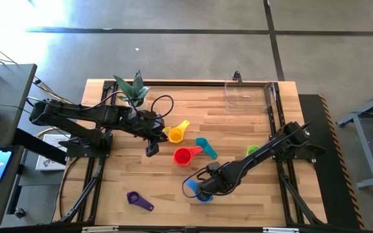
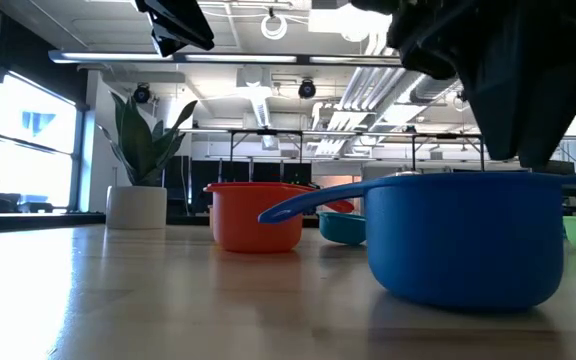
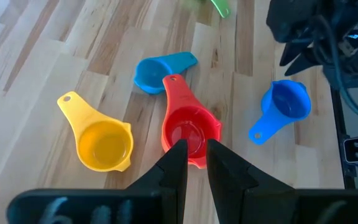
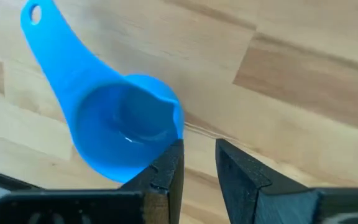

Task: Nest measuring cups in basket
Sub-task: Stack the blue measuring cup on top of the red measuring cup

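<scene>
Loose measuring cups lie on the wooden table: yellow [image 1: 177,133], red [image 1: 185,155], teal [image 1: 207,149], green [image 1: 252,150], purple [image 1: 139,200] and blue [image 1: 191,188]. The clear basket [image 1: 251,97] stands at the far edge with no cup in it. My right gripper [image 4: 197,168] points down just above the upright blue cup [image 4: 120,134], slightly open, with nothing between its fingers. My left gripper [image 3: 196,165] hangs above the table beside the red cup [image 3: 188,134], its fingers a narrow gap apart on nothing. My right gripper has one finger [image 4: 166,165] at the blue cup's rim [image 4: 160,146], on the side away from the handle [image 4: 39,28]. It comes from above, and I cannot tell whether it touches. The cup stands on its base on the table.
A potted plant [image 1: 133,90] stands at the far left of the table, behind my left arm. Bare wood lies between the cups and the basket, and along the near edge around the purple cup.
</scene>
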Controlling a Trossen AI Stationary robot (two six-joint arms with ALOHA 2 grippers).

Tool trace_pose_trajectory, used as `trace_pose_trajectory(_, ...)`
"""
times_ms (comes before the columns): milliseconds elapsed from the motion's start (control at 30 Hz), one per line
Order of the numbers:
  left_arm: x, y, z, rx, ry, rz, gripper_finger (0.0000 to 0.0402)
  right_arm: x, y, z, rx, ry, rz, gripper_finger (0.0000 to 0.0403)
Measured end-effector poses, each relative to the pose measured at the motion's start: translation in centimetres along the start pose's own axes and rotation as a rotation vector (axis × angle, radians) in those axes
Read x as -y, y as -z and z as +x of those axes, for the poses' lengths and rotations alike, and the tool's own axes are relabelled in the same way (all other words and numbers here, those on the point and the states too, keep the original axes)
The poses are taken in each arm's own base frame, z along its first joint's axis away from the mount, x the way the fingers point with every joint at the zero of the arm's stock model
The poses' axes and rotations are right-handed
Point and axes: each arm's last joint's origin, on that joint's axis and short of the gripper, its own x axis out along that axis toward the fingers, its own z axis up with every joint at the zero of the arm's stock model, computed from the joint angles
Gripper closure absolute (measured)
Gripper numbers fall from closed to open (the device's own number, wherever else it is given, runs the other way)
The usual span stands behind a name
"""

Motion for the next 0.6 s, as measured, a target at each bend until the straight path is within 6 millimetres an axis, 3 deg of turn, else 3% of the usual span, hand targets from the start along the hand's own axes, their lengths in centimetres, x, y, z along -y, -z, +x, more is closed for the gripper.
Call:
trace_pose_trajectory(233,0.0,0.0,0.0,0.000,0.000,0.001,0.0353,-1.3,-1.5,-2.7,0.054,-0.013,-0.255,0.0320)
trace_pose_trajectory(467,0.0,0.0,0.0,0.001,0.000,0.001,0.0353,-2.4,-4.1,-4.2,0.027,-0.064,-0.824,0.0320)
trace_pose_trajectory(600,0.0,0.0,0.0,0.000,0.000,-0.012,0.0353,-2.5,-5.2,-4.3,-0.017,-0.093,-1.059,0.0320)
